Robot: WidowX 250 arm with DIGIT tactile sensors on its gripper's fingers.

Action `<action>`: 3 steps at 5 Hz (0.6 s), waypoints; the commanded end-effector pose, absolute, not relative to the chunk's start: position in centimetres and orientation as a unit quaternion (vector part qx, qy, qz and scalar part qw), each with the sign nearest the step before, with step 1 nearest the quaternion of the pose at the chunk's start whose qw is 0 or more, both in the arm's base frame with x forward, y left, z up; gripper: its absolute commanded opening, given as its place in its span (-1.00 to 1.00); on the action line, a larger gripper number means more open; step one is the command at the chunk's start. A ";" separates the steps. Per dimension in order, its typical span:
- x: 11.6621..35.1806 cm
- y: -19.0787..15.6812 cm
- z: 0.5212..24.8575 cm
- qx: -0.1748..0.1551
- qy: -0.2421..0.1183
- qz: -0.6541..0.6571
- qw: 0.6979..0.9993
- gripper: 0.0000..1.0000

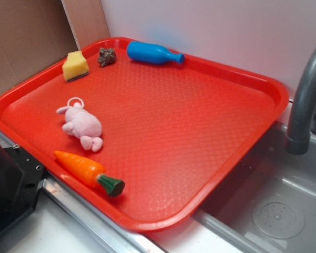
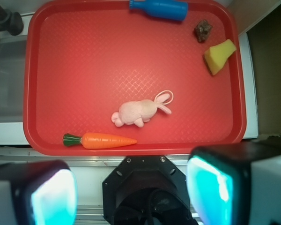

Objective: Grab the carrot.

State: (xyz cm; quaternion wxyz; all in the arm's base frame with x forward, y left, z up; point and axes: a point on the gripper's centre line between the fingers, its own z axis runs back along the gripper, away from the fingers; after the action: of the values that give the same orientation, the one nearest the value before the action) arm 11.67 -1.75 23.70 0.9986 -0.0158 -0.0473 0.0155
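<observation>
Your gripper [image 2: 131,192] is spread wide and holding nothing, with its two pads at the bottom of the wrist view, well short of the tray [image 2: 131,47] and high above it. The carrot [image 2: 99,139] lies flat along the tray's near edge, just inside the rim, green stub to the left and tip to the right in the wrist view. The plush [image 2: 138,111] sits just beyond it, close but apart. Move forward until the carrot's thick orange middle sits between the pads, then turn the wrist so the jaws close across its width, not along its length. Come straight down; the near rim is right beside the carrot, so one pad could land on it. The body looks glossy and tapered, so grip the fat part, away from the tip.
</observation>
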 end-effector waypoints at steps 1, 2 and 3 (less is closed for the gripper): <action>11.7 -1.7 23.7 -0.016 -0.047 0.015 0.999 1.00; 12.6 -4.8 18.7 -0.008 -0.023 -0.110 0.994 1.00; 12.6 -4.8 18.7 -0.008 -0.023 -0.110 0.994 1.00</action>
State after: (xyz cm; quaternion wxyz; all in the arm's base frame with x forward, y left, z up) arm 12.33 -4.70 18.18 0.9934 -0.0050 -0.0138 -0.1140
